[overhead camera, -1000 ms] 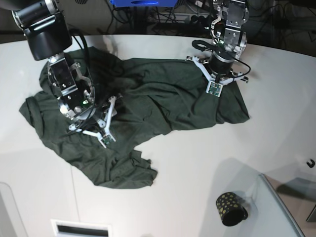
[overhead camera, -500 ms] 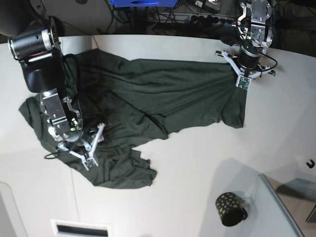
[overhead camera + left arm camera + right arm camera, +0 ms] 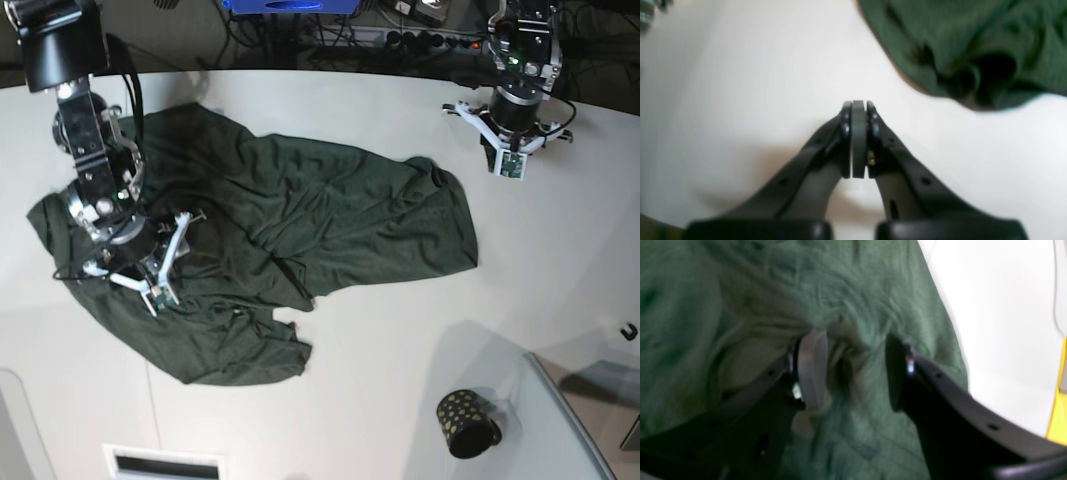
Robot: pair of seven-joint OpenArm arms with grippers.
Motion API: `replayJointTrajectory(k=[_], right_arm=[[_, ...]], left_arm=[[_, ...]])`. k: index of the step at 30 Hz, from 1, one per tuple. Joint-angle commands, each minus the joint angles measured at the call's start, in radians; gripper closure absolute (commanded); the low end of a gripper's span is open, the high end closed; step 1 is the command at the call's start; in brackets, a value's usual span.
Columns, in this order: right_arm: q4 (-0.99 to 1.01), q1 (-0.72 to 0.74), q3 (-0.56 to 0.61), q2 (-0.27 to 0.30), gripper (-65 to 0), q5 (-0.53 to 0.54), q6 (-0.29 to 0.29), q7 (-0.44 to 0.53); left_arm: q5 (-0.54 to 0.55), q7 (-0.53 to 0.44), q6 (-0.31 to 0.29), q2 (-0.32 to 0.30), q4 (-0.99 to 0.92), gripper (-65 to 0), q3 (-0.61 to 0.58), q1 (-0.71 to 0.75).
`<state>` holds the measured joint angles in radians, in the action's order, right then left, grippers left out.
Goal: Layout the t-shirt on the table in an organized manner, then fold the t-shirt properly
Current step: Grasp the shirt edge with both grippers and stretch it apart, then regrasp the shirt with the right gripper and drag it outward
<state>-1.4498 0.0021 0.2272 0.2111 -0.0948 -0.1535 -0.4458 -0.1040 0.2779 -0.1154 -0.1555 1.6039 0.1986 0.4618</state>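
1. Fabric dominates the base view: the t-shirt (image 3: 300,230), dark green and rumpled, sprawls across the middle and left of the white table (image 3: 400,330), one sleeve-like flap reaching toward the near edge and a broad panel stretching right.

2. Only the base view takes in both arms at once, plus a small black cup with gold dots (image 3: 466,422) lying well apart from the shirt, near the table's front right.

3. The left wrist view alone shows the left gripper (image 3: 858,110) up close: its two dark fingers pressed flat together with nothing between them, poised over bare tabletop, a bunched hem of the shirt just beyond and to the right, not touching.

4. In the base view that same gripper (image 3: 505,165) sits at the far right rim of the table, clear of the cloth.

5. The right wrist view alone reveals the right gripper (image 3: 853,370) with jaws parted about halfway, straddling a raised ridge of green cloth; the picture is blurred, and whether the pads actually pinch the fabric cannot be told.

6. From the base camera, the right gripper (image 3: 160,285) moves just above the shirt's left portion, its fingers hidden beneath the wrist hardware.
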Motion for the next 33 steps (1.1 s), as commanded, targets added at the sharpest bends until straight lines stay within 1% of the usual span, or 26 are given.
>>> replayJointTrajectory(k=[1,3,4,6,8,9,12,14,16,18,20,25,31,33], right_arm=[[-0.044,-0.006,-0.004,0.003,-26.4,-0.003,0.009,0.023],[-0.072,-0.044,-0.004,0.003,-27.0,-0.003,0.009,0.026],[-0.072,-0.049,-0.001,-0.006,-27.2,-0.001,0.007,0.026],[-0.061,-0.041,0.004,-0.032,-27.3,-0.001,0.007,0.025],[-0.039,-0.012,0.005,-0.051,-28.1,-0.001,0.005,0.022],[-0.018,0.005,0.005,-0.063,-30.2,0.000,0.005,0.022],[0.059,0.062,0.005,-0.106,-39.5,0.000,0.004,0.020],[0.110,0.094,0.007,-0.129,-42.8,0.000,0.002,0.020],[0.162,0.124,0.007,-0.157,-42.5,0.000,-0.031,0.020],[0.220,0.151,0.005,-0.184,-42.6,0.000,-0.088,0.020],[0.271,0.172,0.005,-0.201,-42.6,0.000,-0.114,0.022],[0.324,0.192,0.007,-0.240,-42.5,0.000,-0.116,0.022],[0.243,0.128,0.007,-0.247,-42.5,0.000,-0.116,0.020],[0.229,0.114,0.008,-0.258,-42.5,0.000,-0.116,0.020]], left_arm=[[0.020,-0.036,-0.004,0.010,0.008,0.0,-0.020,-0.018],[0.025,-0.041,-0.004,0.032,-0.035,0.0,-0.060,-0.042],[0.023,-0.041,-0.004,0.038,-0.055,0.0,-0.077,-0.064],[0.023,-0.041,-0.004,0.061,-0.116,0.0,-0.097,-0.107],[0.023,-0.038,-0.002,0.069,-0.169,0.0,-0.101,-0.143],[0.023,-0.036,-0.002,0.069,-0.190,0.0,-0.101,-0.154],[0.023,-0.036,-0.002,0.058,-0.235,0.0,-0.097,-0.165],[0.023,-0.036,-0.002,0.033,-0.242,0.0,-0.081,-0.160],[0.023,-0.036,-0.002,0.026,-0.247,0.0,-0.058,-0.159],[0.023,-0.036,-0.002,0.024,-0.247,0.0,-0.026,-0.157],[0.023,-0.036,-0.002,0.024,-0.245,0.0,0.002,-0.157],[0.023,-0.036,-0.002,0.023,-0.244,0.0,0.020,-0.160],[0.023,-0.036,-0.002,0.023,-0.241,0.0,0.020,-0.165],[0.023,-0.036,-0.002,0.023,-0.241,0.0,0.020,-0.165]])
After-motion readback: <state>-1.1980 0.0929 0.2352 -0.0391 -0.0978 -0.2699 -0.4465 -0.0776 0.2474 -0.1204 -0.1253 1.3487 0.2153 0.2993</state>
